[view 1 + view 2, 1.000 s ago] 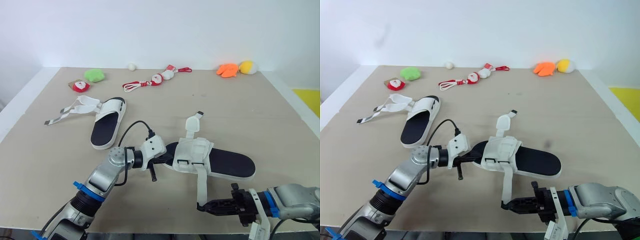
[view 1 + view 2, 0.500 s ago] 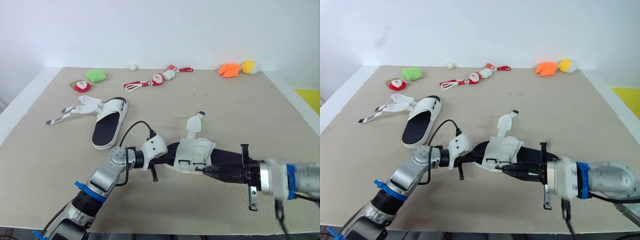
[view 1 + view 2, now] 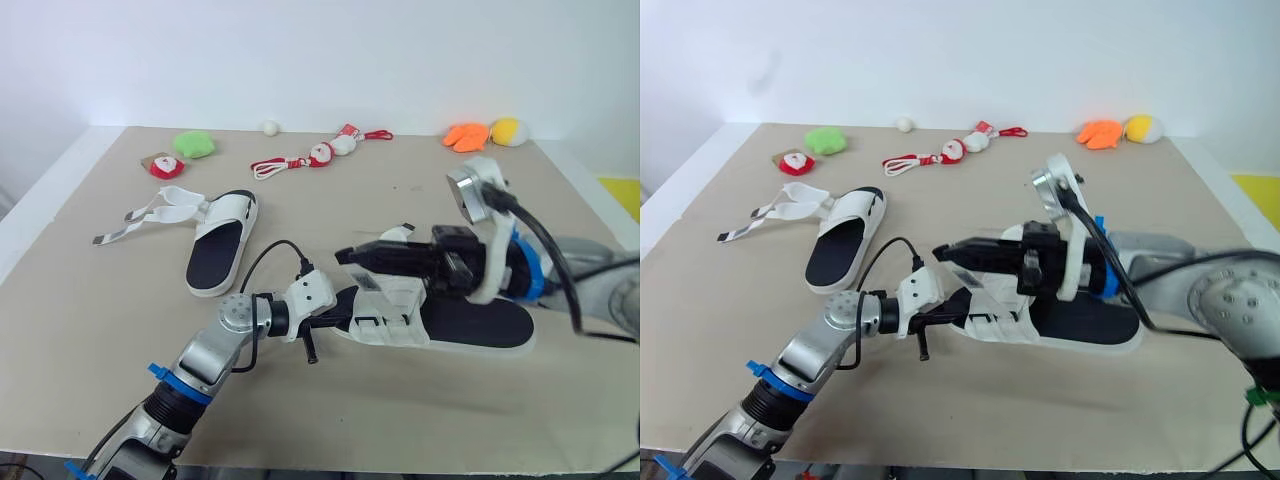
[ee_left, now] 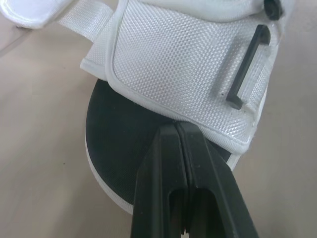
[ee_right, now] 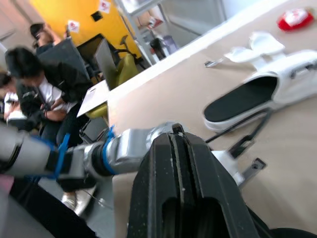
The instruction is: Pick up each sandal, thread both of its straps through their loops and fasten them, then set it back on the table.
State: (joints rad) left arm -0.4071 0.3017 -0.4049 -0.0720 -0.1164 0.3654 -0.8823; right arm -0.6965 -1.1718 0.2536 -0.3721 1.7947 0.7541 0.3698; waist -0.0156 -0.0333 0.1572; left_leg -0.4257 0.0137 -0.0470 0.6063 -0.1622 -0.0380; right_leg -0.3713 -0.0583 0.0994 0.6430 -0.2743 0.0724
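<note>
The near sandal (image 3: 470, 325), black sole with a white mesh upper (image 4: 188, 64), lies mid-table. My left gripper (image 3: 338, 318) is shut on the edge of that upper at the toe end, fingertips (image 4: 168, 136) against the mesh. Raised over the sandal and pointing left, my right gripper (image 3: 345, 254) is shut on the end of the sandal's long white strap (image 3: 983, 283), which hangs down to the upper. The second sandal (image 3: 215, 240) lies to the left with its straps (image 3: 160, 212) spread open.
Along the far edge lie a green plush (image 3: 193, 144), a red and white toy (image 3: 165, 167), a Santa rope toy (image 3: 320, 155), a white ball (image 3: 269, 127) and orange (image 3: 467, 134) and yellow (image 3: 508, 130) plushies. A seated person (image 5: 29, 84) is beyond the table's left side.
My right gripper rose from near the table's front edge, carrying the strap end up and over the sandal, and now points left above it. The left gripper kept its hold.
</note>
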